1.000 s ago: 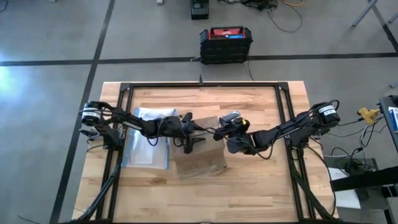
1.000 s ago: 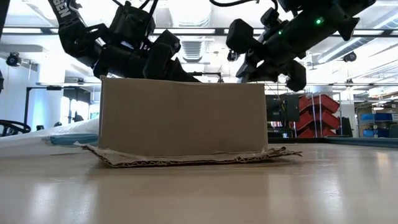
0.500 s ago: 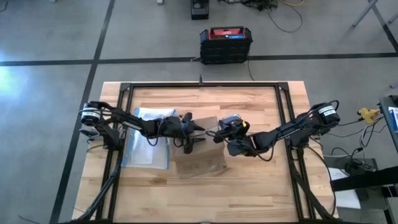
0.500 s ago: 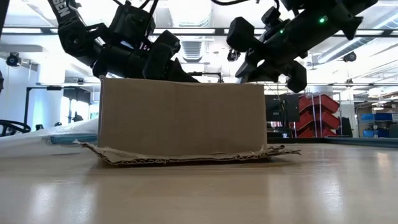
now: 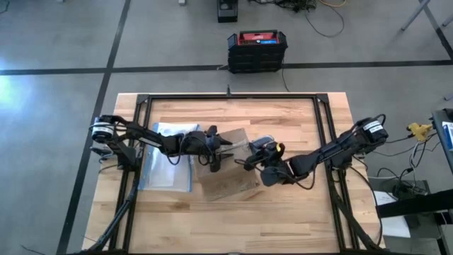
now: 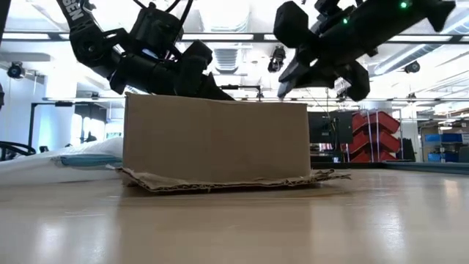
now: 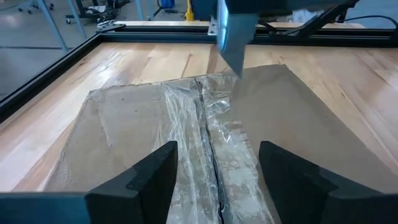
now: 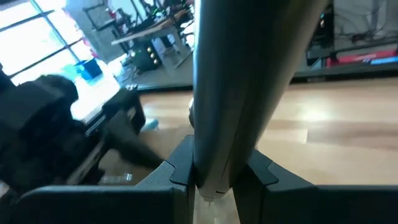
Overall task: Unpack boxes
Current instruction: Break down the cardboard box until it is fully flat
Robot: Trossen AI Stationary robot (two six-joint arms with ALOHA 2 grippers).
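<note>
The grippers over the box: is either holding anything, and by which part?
The right gripper is shut on a grey tool, gripped near one end. The left gripper, open above the taped box, holds nothing.

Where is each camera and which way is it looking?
High view: above the table, looking straight down; both arms show over the box.
Low view: at tabletop height, looking level at the box's side; both arms come in from above.
Left wrist view: on the left arm, looking along the taped box top past the left gripper, jaws open.
Right wrist view: on the right arm; a grey tool in the right gripper fills it.
Shared: the box shows in the high, low and left wrist views.
</note>
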